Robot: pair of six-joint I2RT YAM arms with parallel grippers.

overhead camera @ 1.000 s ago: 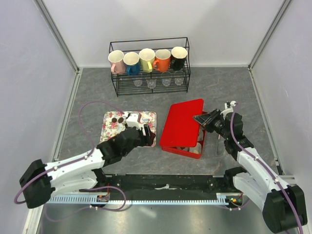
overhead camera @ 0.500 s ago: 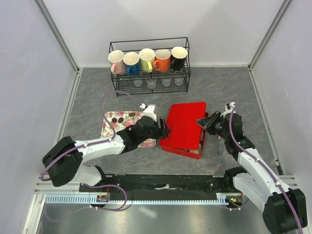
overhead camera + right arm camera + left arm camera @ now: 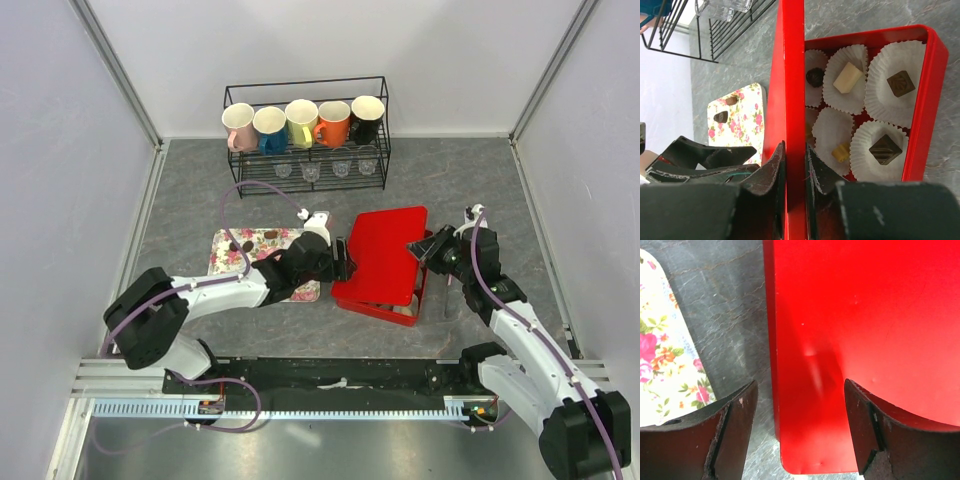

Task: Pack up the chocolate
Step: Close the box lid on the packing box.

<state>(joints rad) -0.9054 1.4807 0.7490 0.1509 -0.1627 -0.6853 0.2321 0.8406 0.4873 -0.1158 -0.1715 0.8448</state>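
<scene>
The red box lies right of the tray, and its red lid slants over it. My right gripper is shut on the lid's right edge; the right wrist view has the lid's edge pinched at my right gripper. Inside the box, white paper cups hold chocolate: a dark square, a cream piece, a dark round. My left gripper stands open at the lid's left edge, and the lid shows between the jaws of my left gripper.
The floral tray lies left of the box with three dark chocolates on it, also seen as chocolates on the tray. A black wire rack of coloured mugs and small glasses stands at the back.
My left arm has swung right from over the floral tray to the lid's left edge. The right gripper has kept its hold and the lid has shifted slightly right.
</scene>
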